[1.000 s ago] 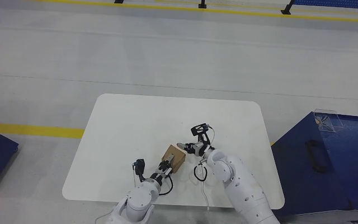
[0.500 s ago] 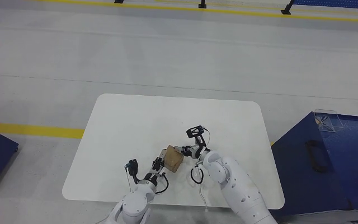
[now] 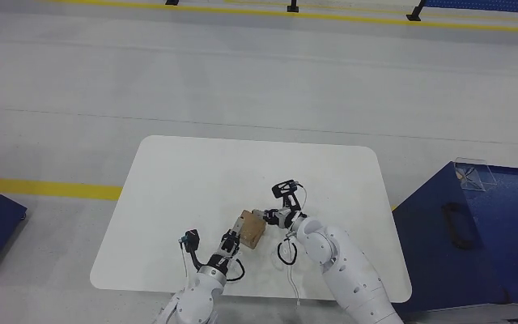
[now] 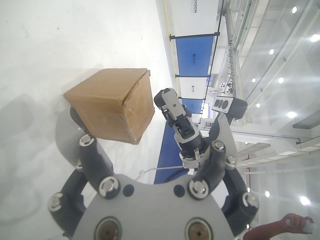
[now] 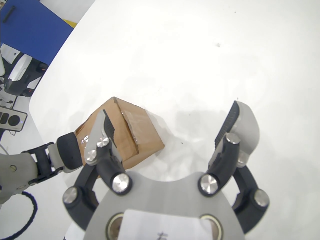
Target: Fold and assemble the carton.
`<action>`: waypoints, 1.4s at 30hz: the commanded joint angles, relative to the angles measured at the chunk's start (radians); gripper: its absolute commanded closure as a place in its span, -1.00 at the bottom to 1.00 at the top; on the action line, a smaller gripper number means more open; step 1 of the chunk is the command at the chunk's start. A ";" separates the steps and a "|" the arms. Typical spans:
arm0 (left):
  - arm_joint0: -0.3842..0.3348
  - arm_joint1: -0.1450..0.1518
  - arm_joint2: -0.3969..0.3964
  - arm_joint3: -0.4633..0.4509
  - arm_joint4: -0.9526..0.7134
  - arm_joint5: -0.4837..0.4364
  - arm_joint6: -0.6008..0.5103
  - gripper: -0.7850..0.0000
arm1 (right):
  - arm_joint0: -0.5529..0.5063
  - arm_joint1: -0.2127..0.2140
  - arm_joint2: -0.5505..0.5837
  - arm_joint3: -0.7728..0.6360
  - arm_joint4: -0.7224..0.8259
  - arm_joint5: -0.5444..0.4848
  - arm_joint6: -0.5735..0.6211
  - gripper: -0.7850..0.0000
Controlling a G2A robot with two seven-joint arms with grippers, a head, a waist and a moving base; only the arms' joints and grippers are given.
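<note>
The brown carton (image 3: 252,228) stands folded into a closed box on the white table, near its front edge. In the left wrist view the carton (image 4: 112,103) sits tilted on one corner between my left gripper's spread fingers. My left gripper (image 3: 231,241) (image 4: 147,126) is open, with one finger (image 4: 75,123) against the carton's lower side. My right gripper (image 3: 271,216) (image 5: 170,126) is open on the carton's other side. One of its fingers (image 5: 103,126) lies over the carton (image 5: 135,131), and the other stands apart above bare table.
The rounded white table (image 3: 202,170) has free room behind and to both sides of the carton. A blue ramp-like structure (image 3: 453,235) stands off the table's right edge. The table's front edge runs close behind both arms.
My left arm has risen a little. My right gripper has come slightly closer to the carton, which has turned a bit.
</note>
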 commanded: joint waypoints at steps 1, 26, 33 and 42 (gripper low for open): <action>0.000 0.000 0.000 -0.001 0.002 -0.002 0.000 -1.00 | 0.010 -0.004 -0.015 0.020 -0.014 0.020 -0.004 -1.00; -0.093 0.032 0.144 0.190 1.398 0.055 0.231 -1.00 | -0.027 0.016 0.144 0.000 0.126 0.115 -0.070 -1.00; -0.138 0.021 0.170 0.275 1.542 0.165 0.138 -1.00 | -0.027 0.016 0.144 0.000 0.126 0.115 -0.070 -1.00; -0.177 -0.002 0.204 0.363 1.520 0.155 0.110 0.99 | -0.027 0.016 0.144 0.000 0.126 0.115 -0.070 -1.00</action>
